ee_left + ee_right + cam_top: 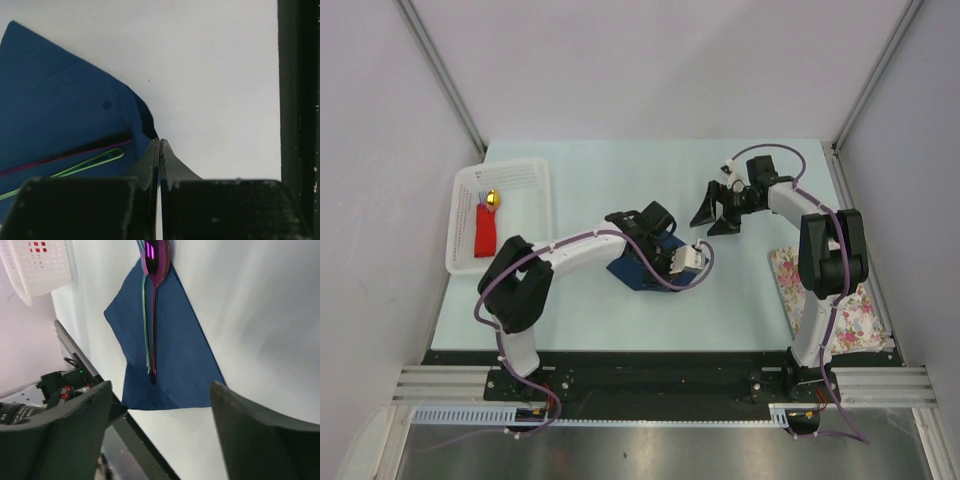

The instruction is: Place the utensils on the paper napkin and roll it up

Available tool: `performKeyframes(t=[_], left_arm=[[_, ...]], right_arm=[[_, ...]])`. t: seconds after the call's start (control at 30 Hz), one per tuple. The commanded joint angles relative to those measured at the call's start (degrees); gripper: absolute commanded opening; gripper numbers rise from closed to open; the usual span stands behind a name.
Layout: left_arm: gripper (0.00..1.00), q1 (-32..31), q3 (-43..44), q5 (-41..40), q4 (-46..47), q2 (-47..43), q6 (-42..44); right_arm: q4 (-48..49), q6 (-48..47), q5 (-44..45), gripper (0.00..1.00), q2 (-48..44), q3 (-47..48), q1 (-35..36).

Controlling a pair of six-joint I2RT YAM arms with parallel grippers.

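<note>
The navy paper napkin [625,270] lies at the table's middle, mostly under my left arm. The utensils [150,315] lie side by side on it, spoon bowl past its far corner; their slim iridescent ends also show in the left wrist view [75,160]. My left gripper [668,272] is shut, its fingertips [156,150] pinching the napkin's [60,100] corner nearest the front rail, which is slightly raised. My right gripper [717,215] is open and empty, held above the table to the right of the napkin [170,350], which shows between its jaws [160,385].
A white basket [545,210] at the left holds a red flat object [485,232] with a gold spoon and a fork; it also shows in the right wrist view [40,265]. A floral cloth [830,300] lies at the right edge. The black front rail [297,100] runs close by.
</note>
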Motion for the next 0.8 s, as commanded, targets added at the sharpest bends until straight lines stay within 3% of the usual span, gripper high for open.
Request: performKeyframes(t=[0.0,0.03,0.07,0.2,0.77], left_arm=[[0.0,2.0,3.8,2.9,-2.1,2.7,1.0],[0.0,2.4,4.2,2.7,-2.1,3.1,1.0],[0.0,2.7,4.9,2.6,-1.8,3.5,0.7],[0.0,4.6,6.5,2.4,-0.6,5.2,-0.6],[0.0,6.8,9.3,1.5,1.5,8.7,0.5]], right_arm=[[1.3,1.0,-3.2,0.75,-2.3,-3.1,1.2],[1.4,1.2,-3.7,0.69,-2.5,-4.1,1.4],[1.5,1.5,-4.0,0.58,-2.3,-4.6,1.5],[3.1,3.3,-6.4,0.37,-2.1,-7.0,2.8],[0.8,2.0,-8.3,0.31,0.0,-9.3,7.7]])
